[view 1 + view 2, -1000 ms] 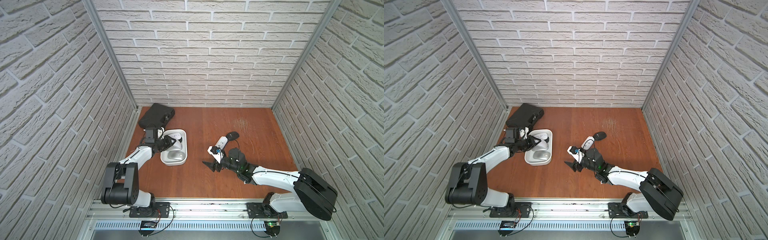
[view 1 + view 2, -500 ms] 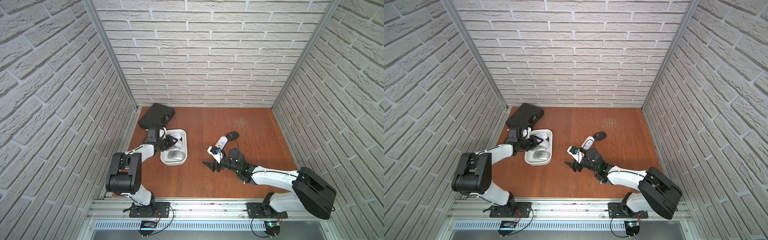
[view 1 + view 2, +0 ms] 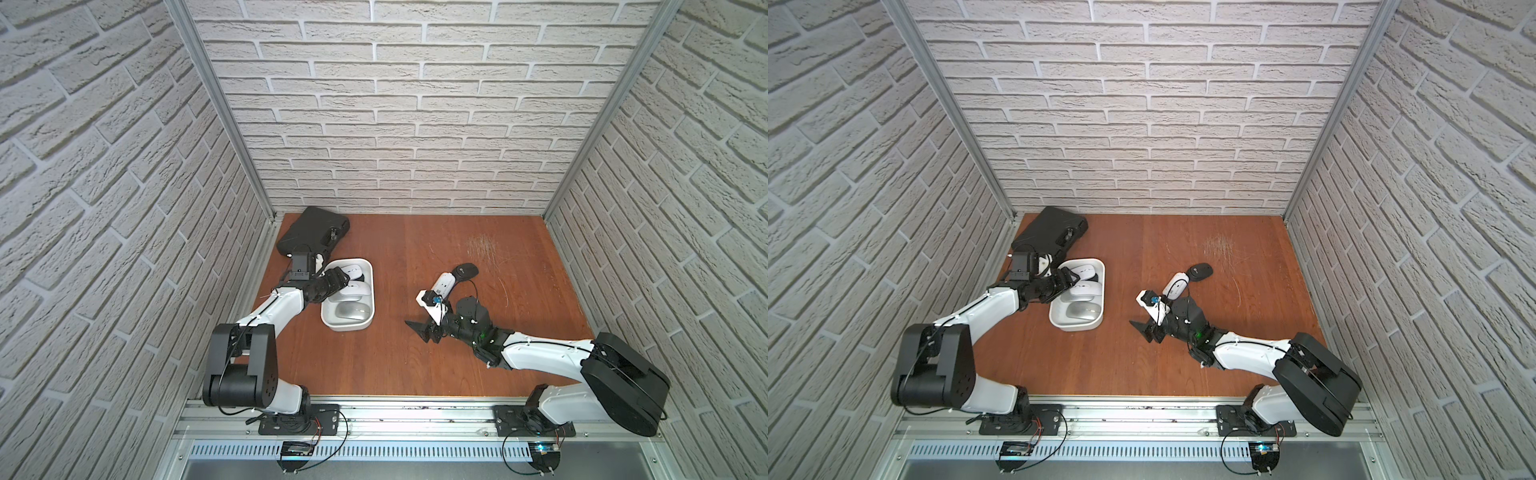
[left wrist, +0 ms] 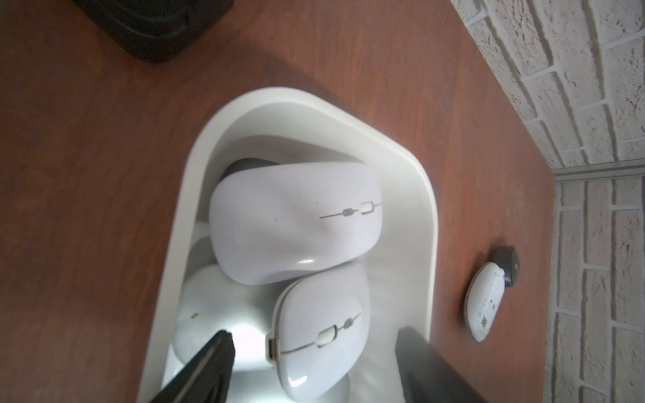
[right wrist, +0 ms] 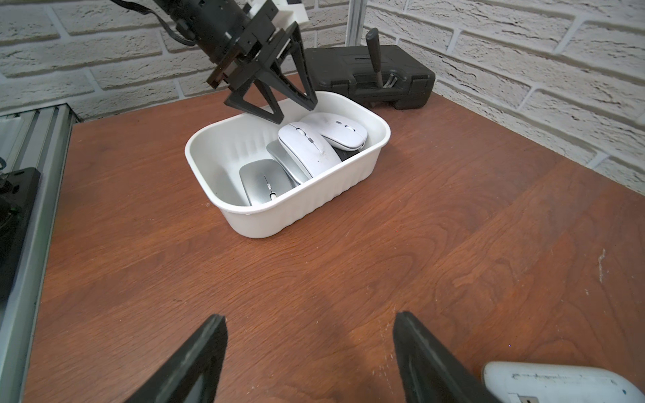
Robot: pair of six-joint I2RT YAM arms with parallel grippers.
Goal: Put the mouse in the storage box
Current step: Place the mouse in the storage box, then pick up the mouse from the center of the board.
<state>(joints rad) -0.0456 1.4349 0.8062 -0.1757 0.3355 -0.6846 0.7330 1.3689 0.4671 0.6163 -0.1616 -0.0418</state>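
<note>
In both top views one white storage box point(image 3: 348, 329) point(image 3: 1076, 328) sits on the left part of the wooden table point(image 3: 374, 365). It is just in front of one flat black case point(image 3: 309, 232). The left gripper point(image 3: 338, 277) hangs over the box's far half, with white and silver mice below it. Two more mice lie out near the table's middle: one overturned white mouse point(image 3: 444, 284) and, just beside its far end, one black mouse point(image 3: 467, 271). The right gripper point(image 3: 428, 328) is low over bare wood near the overturned white mouse.

The left wrist view looks down into the storage box point(image 4: 432, 226). The end white mouse point(image 4: 293, 223) lies across its rounded end and touches the middle white mouse point(image 4: 321, 338). A silver mouse point(image 4: 209, 314) sits lower, and a dark shape point(image 4: 244, 164) under the end mouse cannot be identified. The left gripper's point(image 4: 314, 333) fingers point(image 4: 206, 370) stand wide apart on either side of the middle white mouse. There is a gap on each side, so they grip nothing.

The right wrist view shows four mice in the storage box point(image 5: 296, 209): two silver and two white. The left gripper point(image 5: 293, 111) is above the far rim, spread and empty. The right gripper point(image 5: 309, 315) is also spread wide over bare table and holds nothing. The overturned white mouse point(image 5: 558, 383) lies just beside one finger.
</note>
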